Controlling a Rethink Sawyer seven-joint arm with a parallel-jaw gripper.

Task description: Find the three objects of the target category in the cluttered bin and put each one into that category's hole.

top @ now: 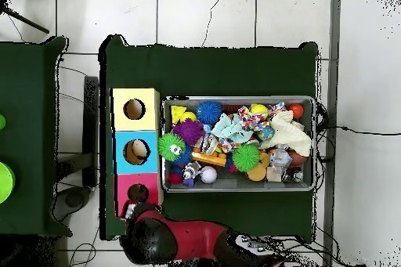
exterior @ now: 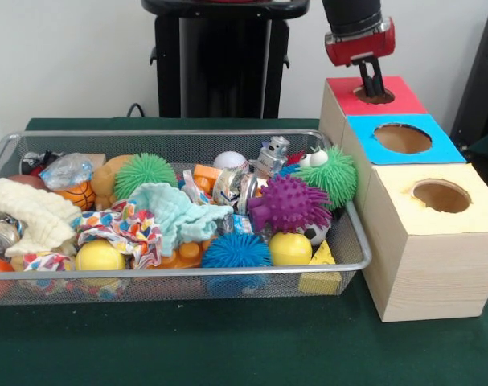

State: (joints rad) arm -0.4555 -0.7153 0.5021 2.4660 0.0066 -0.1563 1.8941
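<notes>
The end effector (exterior: 373,84) is hanging over the red-surround hole (exterior: 375,96) at the far right, fingers nearly together, seemingly holding nothing. The cluttered bin (exterior: 227,272) is sitting left; lifting carelessly risks catching the rim.

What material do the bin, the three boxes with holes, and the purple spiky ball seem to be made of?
The bin: silver metal wire mesh with a rounded rim. The boxes: pale wood, grain visible, with matte coloured tops, perhaps paper. The purple spiky ball: probably soft rubber, judging by its thin flexible spikes.
</notes>
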